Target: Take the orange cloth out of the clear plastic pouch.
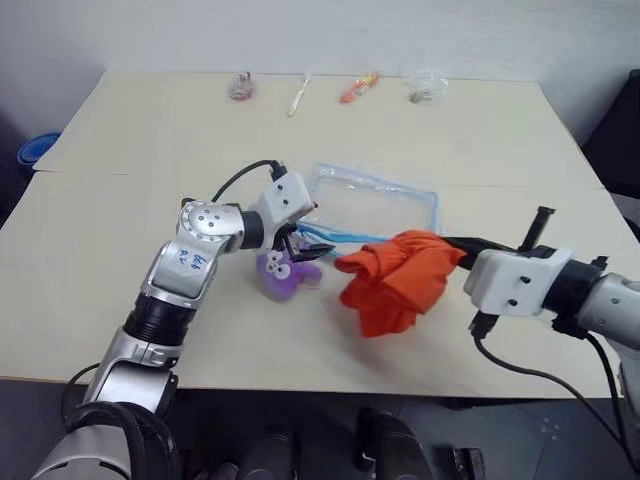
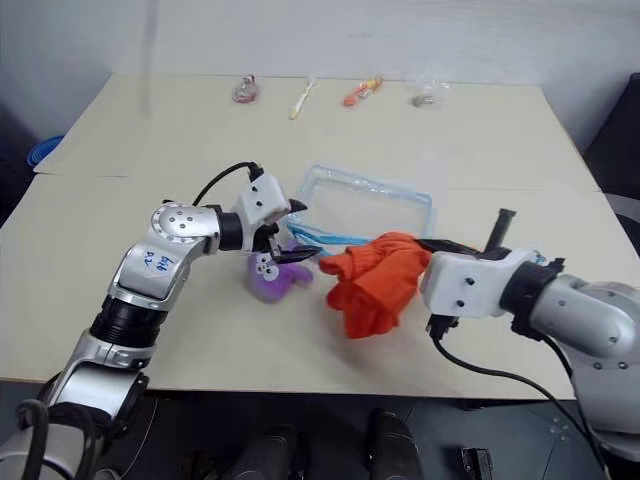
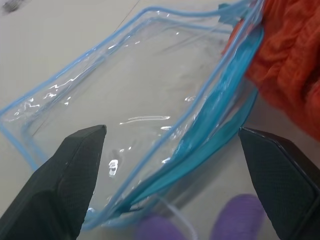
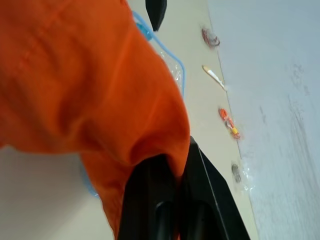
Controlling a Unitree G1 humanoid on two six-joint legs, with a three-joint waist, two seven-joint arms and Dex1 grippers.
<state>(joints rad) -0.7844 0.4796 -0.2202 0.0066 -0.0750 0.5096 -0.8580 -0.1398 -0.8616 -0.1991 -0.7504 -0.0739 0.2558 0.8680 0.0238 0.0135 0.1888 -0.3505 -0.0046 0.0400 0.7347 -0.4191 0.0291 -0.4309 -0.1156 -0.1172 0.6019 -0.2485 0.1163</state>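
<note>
The orange cloth (image 1: pixel 397 277), a crumpled bundle at centre right of the left eye view, hangs clear of the table (image 1: pixel 150 130) and outside the clear plastic pouch (image 1: pixel 375 205), its upper fold near the blue zipper edge at the pouch mouth. The right gripper (image 4: pixel 172 172) has its two black fingers pressed together on a fold of the cloth, as the right wrist view shows, with fabric draped over and around the fingertips. The pouch lies flat just above and left of the cloth, looking empty, its mouth facing the lower part of the frame. The left gripper (image 3: pixel 175 185) stands with its fingers spread wide on either side of the pouch's blue mouth strip, holding nothing. A purple plush toy (image 1: pixel 283 275) rests on the table directly beneath that gripper, left of the cloth. Small items (image 1: pixel 345 90) lie in a row along the table's far edge, at the top of the frame. The extraction appears essentially complete; to finish well, the right arm should draw the cloth away toward the lower right, keeping the pinch firm, so that no trailing fold drags the zipper strip or pulls the pouch along.
</note>
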